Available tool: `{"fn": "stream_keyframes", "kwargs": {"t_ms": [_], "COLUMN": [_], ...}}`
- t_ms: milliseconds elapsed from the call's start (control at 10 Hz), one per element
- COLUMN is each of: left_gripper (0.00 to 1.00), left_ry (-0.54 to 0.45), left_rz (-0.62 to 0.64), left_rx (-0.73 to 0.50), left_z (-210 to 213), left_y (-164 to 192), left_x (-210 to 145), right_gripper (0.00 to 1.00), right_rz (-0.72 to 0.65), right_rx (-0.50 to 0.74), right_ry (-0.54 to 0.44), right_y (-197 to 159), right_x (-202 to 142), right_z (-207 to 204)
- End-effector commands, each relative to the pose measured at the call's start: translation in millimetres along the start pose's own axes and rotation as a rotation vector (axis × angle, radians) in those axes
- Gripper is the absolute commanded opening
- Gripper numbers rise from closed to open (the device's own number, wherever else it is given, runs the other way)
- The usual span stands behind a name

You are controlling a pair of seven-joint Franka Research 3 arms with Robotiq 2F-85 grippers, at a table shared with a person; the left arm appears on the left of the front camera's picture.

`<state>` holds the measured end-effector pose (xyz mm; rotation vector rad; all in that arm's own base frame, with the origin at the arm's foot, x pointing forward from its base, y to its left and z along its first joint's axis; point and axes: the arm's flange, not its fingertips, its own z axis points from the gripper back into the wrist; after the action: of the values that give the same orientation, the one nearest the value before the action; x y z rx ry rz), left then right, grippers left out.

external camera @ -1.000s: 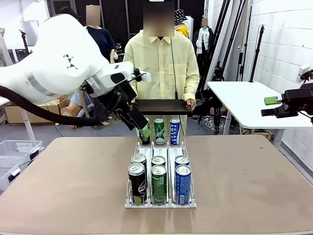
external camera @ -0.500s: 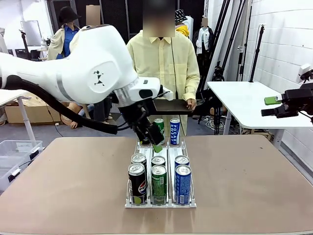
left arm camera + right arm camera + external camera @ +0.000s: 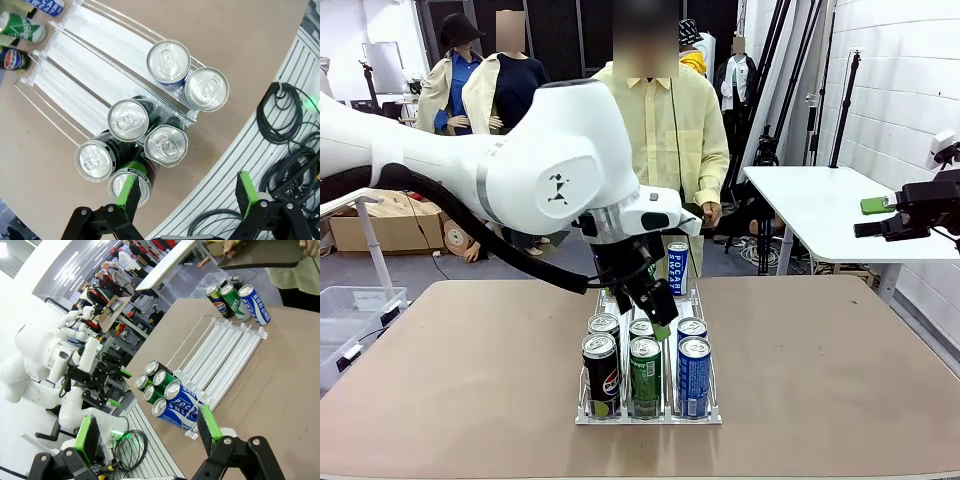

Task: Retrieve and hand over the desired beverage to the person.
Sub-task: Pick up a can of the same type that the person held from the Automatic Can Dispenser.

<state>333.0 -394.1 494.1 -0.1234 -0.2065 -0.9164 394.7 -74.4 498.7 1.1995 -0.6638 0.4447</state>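
1. At the near end of the clear rack (image 3: pixel 696 300), six cans stand packed in three lanes: a black pair (image 3: pixel 600 362), a green pair (image 3: pixel 644 362) and a blue pair (image 3: pixel 693 362). Three more cans (image 3: pixel 233 301) stand at the rack's far end. Which drink is wanted I cannot tell.
2. The step in hand looks like the approach for the pick, since no can has been lifted out of the rack.
3. Just above that near cluster hovers the left gripper (image 3: pixel 658 320), jaws spread wide and empty. In its wrist view one green pad (image 3: pixel 127 192) overlaps the front black can, while the other sits past the rack's near end.
4. The left arm crosses over the rack from its left side, wrist bent down and fingers tilted toward the cans.
5. The next move calls for centring on one can and descending carefully, as neighbouring cans touch and leave the fingers little room.
6. Beyond the rack's far end the person (image 3: pixel 655 130) holds a dark tray (image 3: pixel 260 257). Well to the rack's right, the right gripper (image 3: pixel 147 415) hangs open and empty.
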Motion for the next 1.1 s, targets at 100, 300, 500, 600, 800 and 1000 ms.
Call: {"fn": "stream_keyframes", "kwargs": {"t_ms": [100, 300, 500, 600, 800, 1000], "left_gripper": [1.0, 1.0, 1.0, 1.0, 1.0, 1.0], "left_ry": [0.078, 0.121, 0.126, 0.132, 0.123, 0.123], "left_rz": [0.07, 0.095, 0.118, 0.128, 0.103, 0.103], "left_rx": [0.03, 0.039, 0.031, 0.02, 0.004, 0.004], "left_z": [-9, -16, -25, -29, -28, -28], "left_y": [-6, -10, -7, -6, -3, -3], "left_x": [12, 14, 18, 18, 11, 11], "right_gripper": [1.0, 1.0, 1.0, 1.0, 1.0, 1.0], "right_rz": [-0.004, -0.004, -0.004, -0.004, -0.004, -0.004], "right_rx": [0.01, 0.01, 0.01, 0.01, 0.01, 0.01], "right_ry": [-0.009, -0.009, -0.009, -0.009, -0.009, -0.009], "right_y": [1, 1, 1, 1, 1, 1], "right_x": [1, 1, 1, 1, 1, 1], "right_z": [0, 0, 0, 0, 0, 0]}}
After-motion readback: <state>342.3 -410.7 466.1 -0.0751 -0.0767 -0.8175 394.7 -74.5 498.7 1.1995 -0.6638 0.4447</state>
